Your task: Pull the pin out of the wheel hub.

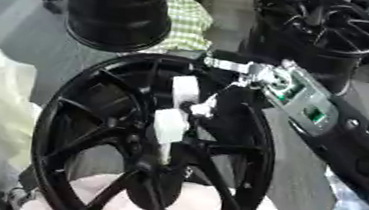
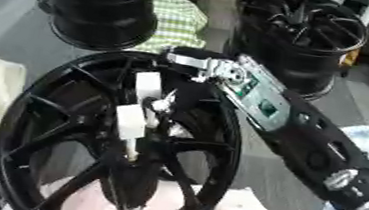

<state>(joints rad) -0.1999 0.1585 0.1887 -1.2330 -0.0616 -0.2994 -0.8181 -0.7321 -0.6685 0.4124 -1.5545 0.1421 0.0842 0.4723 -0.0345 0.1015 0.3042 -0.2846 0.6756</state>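
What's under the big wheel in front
A pinkish cloth shows under the wheel, seen through its spokes and below its rim. Whatever the cloth lies on is covered.

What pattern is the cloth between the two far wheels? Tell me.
Green-and-white check on the cloth, clearest in the left eye view.

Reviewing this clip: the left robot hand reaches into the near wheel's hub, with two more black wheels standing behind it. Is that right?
Not quite. It is the right robot hand that reaches to the hub of the near wheel: its arm comes in from the right side of the left eye view. Two more black wheels do stand behind it.
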